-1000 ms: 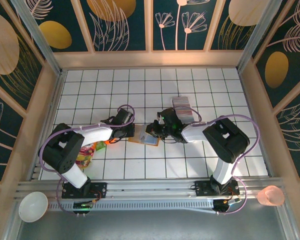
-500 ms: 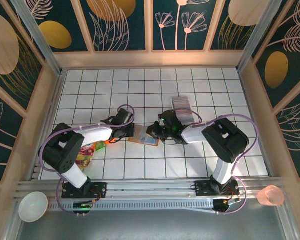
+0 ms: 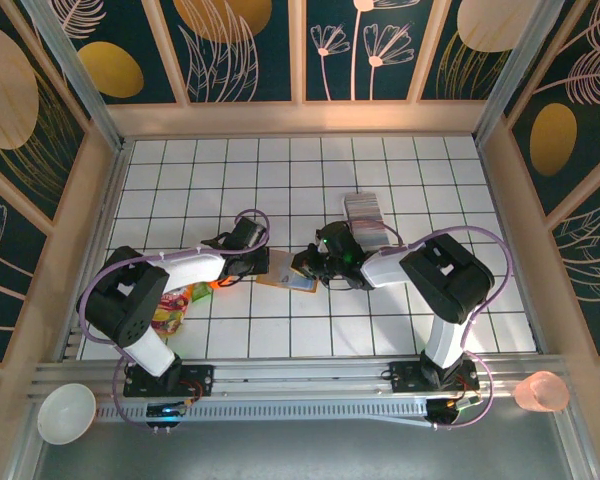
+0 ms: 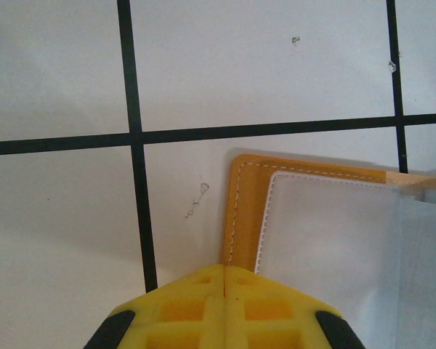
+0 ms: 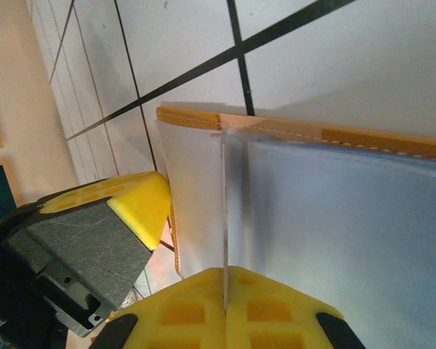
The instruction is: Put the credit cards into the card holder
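Left gripper point(image 4: 224, 280) clamps the card holder point(image 4: 247, 211) edge; right gripper point(image 5: 225, 280) pinches a credit card point(image 5: 224, 211). It's probably stiff and slick, so grip its edge.

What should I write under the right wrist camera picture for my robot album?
Right gripper holds a card edge-on over the open tan wallet while the left gripper clamps its side.

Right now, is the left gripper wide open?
No, the left gripper is pinched shut on the tan edge of the holder.
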{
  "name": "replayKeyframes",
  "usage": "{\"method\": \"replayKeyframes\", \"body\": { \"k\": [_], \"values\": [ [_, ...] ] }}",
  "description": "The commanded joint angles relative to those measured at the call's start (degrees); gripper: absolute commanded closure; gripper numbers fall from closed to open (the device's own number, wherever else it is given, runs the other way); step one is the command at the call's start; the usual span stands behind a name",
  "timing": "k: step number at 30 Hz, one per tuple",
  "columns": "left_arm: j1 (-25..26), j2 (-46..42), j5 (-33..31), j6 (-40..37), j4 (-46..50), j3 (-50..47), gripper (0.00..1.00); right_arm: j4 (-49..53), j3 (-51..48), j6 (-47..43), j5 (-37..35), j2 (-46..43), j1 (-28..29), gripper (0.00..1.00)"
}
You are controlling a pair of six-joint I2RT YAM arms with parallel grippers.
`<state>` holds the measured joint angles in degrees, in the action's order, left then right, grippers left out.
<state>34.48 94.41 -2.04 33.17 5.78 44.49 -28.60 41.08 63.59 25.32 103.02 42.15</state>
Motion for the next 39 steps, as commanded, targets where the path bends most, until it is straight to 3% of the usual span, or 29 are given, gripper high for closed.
{"method": "replayKeyframes", "body": {
  "k": [1,10,23,39],
  "values": [
    [-0.2,2.9,-0.2,-0.9,3.4,-1.9,1.00,-4.3,-0.2,0.7,1.6,1.3,0.7,1.00],
    [-0.3,2.9,-0.3,-1.0,3.6,-1.9,1.00,-5.1,0.2,0.2,3.5,2.6,0.8,1.00],
    [-0.3,2.2,-1.1,-0.9,3.8,-1.9,1.00,3.5,-0.7,-1.8,1.3,-0.5,1.2,1.00],
    [-0.3,1.3,-0.8,-0.6,4.1,-1.9,1.00,-8.3,-2.6,1.8,2.2,1.0,2.2,1.00]
  ]
}}
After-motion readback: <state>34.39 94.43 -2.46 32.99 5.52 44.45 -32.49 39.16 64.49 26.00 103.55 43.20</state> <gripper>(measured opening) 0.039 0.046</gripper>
